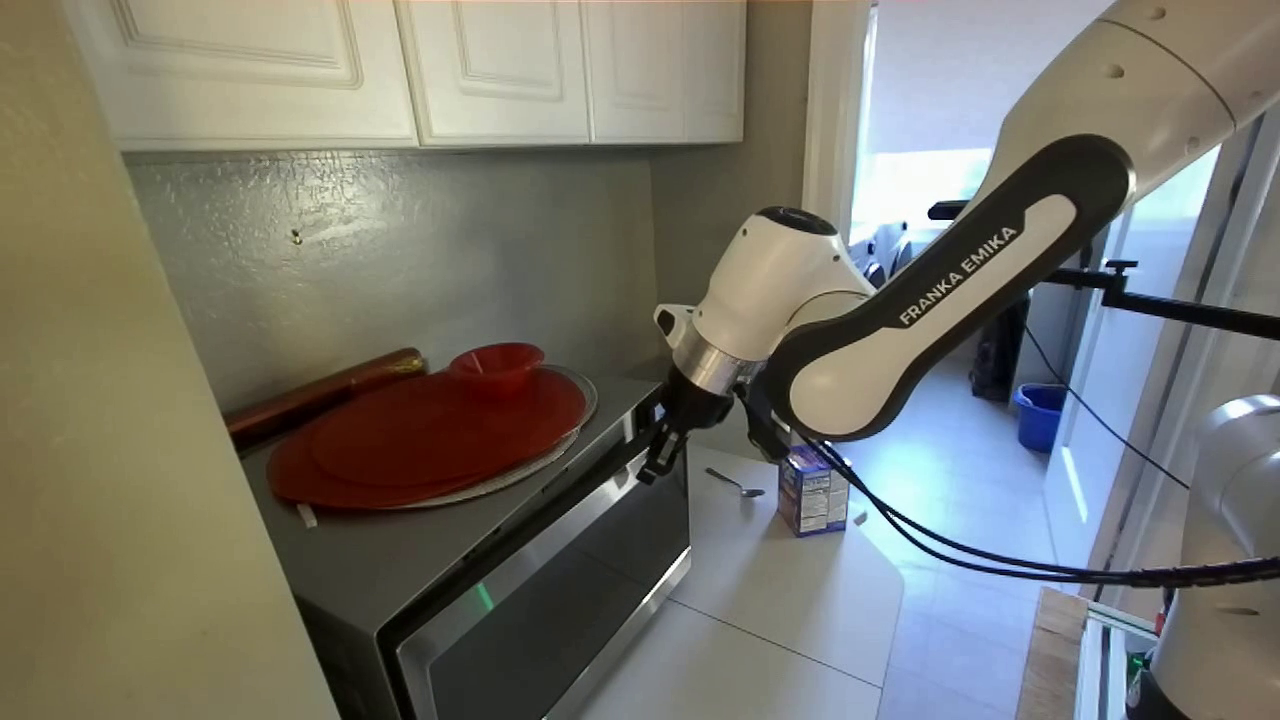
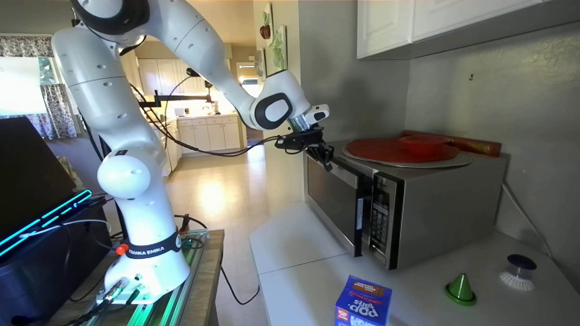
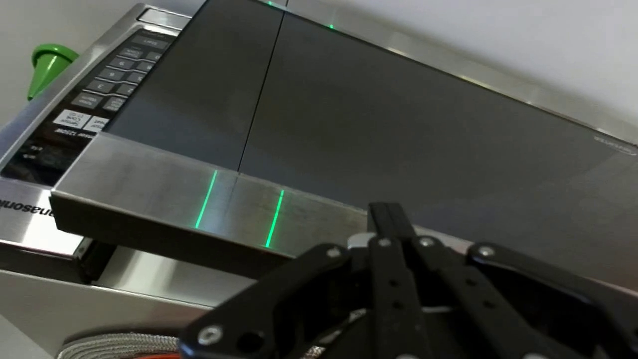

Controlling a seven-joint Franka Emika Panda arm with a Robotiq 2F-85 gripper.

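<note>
Claw is pressed together, nothing pinched; tips sit at the metal top frame of the microwave door, partway along it in the wrist view, can't confirm contact vs just off. Door is ajar: free edge stands off the control panel in an exterior view, and the wrist view shows a gap behind its top edge. Microwave is on the white desk, with red mats and a red bowl on top. For good door contact: keep the fingers together so they act as one stiff probe, and I'd bear on the frame, not the dark pane. Hinge is probably at the end away from the control panel, so contact nearer the panel should give more leverage and less shove on the whole unit. Go slow, follow the door's arc instead of a straight line; tips could skid on the smooth metal or wedge in the gap. Keep clear of the mats, a bump could shift them. Leave slack in the cables, and mind the blue box out in front of the panel end
</note>
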